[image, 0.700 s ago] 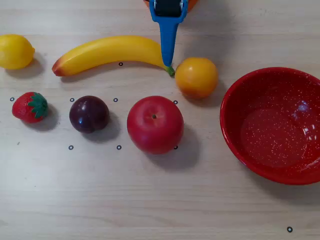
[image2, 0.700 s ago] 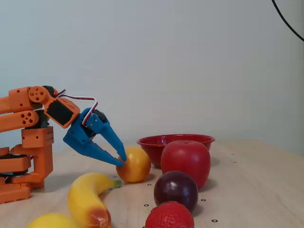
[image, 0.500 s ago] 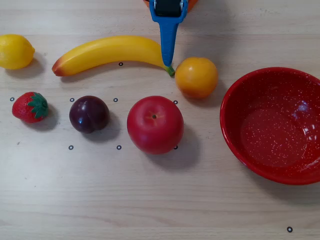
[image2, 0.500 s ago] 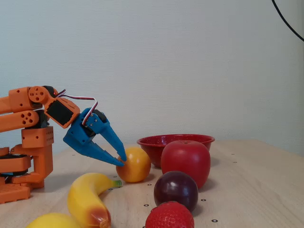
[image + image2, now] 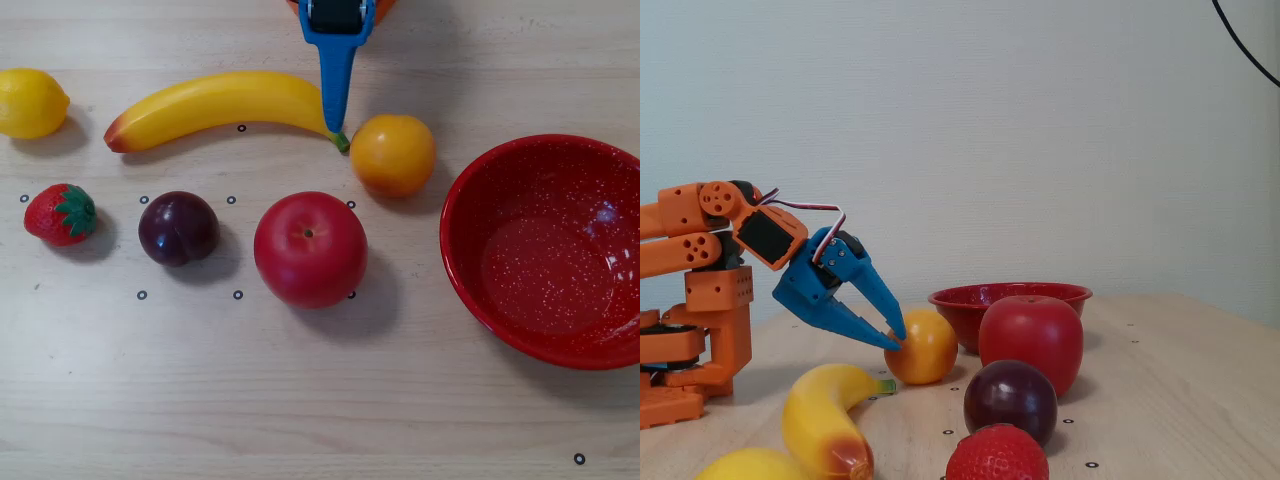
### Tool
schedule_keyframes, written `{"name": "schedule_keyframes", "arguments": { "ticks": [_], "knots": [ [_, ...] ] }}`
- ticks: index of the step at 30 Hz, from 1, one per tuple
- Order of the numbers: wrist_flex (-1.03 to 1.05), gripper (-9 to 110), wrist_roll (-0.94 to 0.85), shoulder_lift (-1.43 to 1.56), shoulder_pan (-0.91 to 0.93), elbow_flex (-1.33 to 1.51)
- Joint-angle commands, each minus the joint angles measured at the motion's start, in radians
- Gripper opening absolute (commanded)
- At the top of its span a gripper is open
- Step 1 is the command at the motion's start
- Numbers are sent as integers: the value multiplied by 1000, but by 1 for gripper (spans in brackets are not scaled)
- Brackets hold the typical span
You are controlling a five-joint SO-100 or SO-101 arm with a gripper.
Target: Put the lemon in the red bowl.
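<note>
Okay, sweeping the overhead view from the left: the lemon point(image 5: 32, 102) sits at the far left edge, alone on the table point(image 5: 300, 400), nothing touching it. Below it the strawberry point(image 5: 61, 214), then the plum point(image 5: 178, 228), with the banana point(image 5: 215, 102) stretching across above them. Middle of the table, the red apple point(image 5: 310, 249), and just up and right of it the orange point(image 5: 392, 154). My gripper point(image 5: 892, 334) hangs over the banana's stem end, right beside that orange; in the fixed view the blue fingers are nearly closed with nothing between them, tips close to the orange's side, though I can't tell if they touch. Far right, the red bowl point(image 5: 548, 250) is empty. So I judge I'm at the reach step, nothing picked, and I'm parked by the wrong fruit. Next I need to swing well across to the left, past the banana, drop over the lemon and close on it.
</note>
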Motion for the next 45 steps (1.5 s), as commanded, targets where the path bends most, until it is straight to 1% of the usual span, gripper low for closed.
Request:
{"name": "schedule_keyframes", "arguments": {
  "ticks": [1, 9, 17, 25, 28, 32, 40, 45],
  "knots": [
    [-25, 0, 5, -41, -20, -51],
    [-6, 0, -12, -186, -41, -221],
    [48, 0, 9, -416, -104, -462],
    [222, 0, 61, -726, -173, -813],
    [275, 0, 107, -834, -199, -942],
    [385, 0, 126, -1009, -244, -1157],
    [578, 0, 155, -1275, -351, -1506],
    [637, 0, 212, -1437, -445, -1695]
  ]
}}
